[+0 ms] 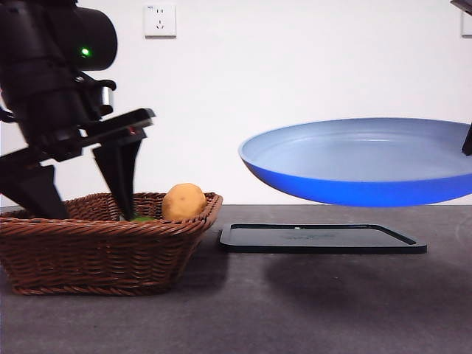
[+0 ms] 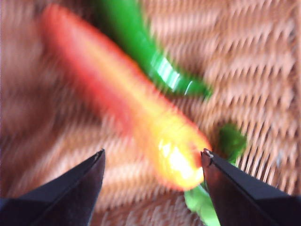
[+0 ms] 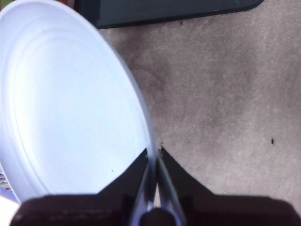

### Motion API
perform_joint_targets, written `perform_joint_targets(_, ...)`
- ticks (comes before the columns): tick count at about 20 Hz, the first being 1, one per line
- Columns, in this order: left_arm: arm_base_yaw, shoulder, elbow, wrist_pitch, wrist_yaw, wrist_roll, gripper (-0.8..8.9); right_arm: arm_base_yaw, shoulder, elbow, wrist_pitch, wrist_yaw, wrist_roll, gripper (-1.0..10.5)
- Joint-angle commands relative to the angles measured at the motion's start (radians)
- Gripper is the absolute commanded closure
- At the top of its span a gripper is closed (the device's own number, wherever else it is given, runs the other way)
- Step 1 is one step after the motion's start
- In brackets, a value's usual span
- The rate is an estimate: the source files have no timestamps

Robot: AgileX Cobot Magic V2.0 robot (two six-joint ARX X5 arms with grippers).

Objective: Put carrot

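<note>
Carrot sat in the basket, plate was held up in the air.
Your left gripper (image 2: 153,157) reached down into the wicker basket (image 1: 103,251), jaws apart either side of the carrot (image 2: 141,113), which lay on the basket floor with green leaves (image 2: 155,61) beside it; a potato (image 1: 184,201) sat there too. Your right gripper (image 3: 154,153) was clamped on the rim of the blue plate (image 1: 361,162), holding it above the black tray (image 1: 321,239).

Colours on the table

Brown woven basket (image 1: 96,251); carrot (image 2: 127,99) red-orange fading to yellow, with bright green leaves; yellow-orange lump (image 1: 184,201); blue plate (image 1: 361,158), paler inside; black tray (image 1: 321,239); grey tabletop (image 1: 295,310); white wall (image 1: 295,59)
</note>
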Motion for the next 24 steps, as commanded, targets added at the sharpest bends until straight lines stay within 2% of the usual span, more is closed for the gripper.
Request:
perform_joint_targets(1,-0.008,0.055,0.009,0.029,-0.003,-0.026,4.58,0.002,0.004,0.011,0.016,-0.005,-0.013,9.4)
perform_joint_targets(6,-0.008,0.082,0.009,0.044,-0.005,-0.032,4.73,0.002,0.004,0.011,0.017,-0.004,-0.016,9.4)
perform_joint_targets(11,-0.007,0.081,0.009,0.044,-0.005,-0.027,6.56,0.002,0.004,0.011,0.020,-0.004,-0.016,9.4)
perform_joint_targets(16,-0.007,0.036,0.018,0.041,-0.003,-0.027,6.62,0.002,0.004,0.011,0.042,-0.004,-0.016,9.4)
perform_joint_targets(20,-0.009,-0.093,0.065,0.005,0.003,-0.005,6.62,0.002,0.013,0.011,0.056,-0.005,-0.015,9.4)
perform_joint_targets(22,-0.037,-0.178,0.095,0.031,0.080,-0.006,6.62,0.005,0.038,0.011,0.064,-0.006,0.008,9.4)
perform_joint_targets(24,-0.097,-0.246,0.105,0.131,0.140,-0.016,6.62,0.018,0.074,0.011,0.082,-0.013,0.034,9.4)
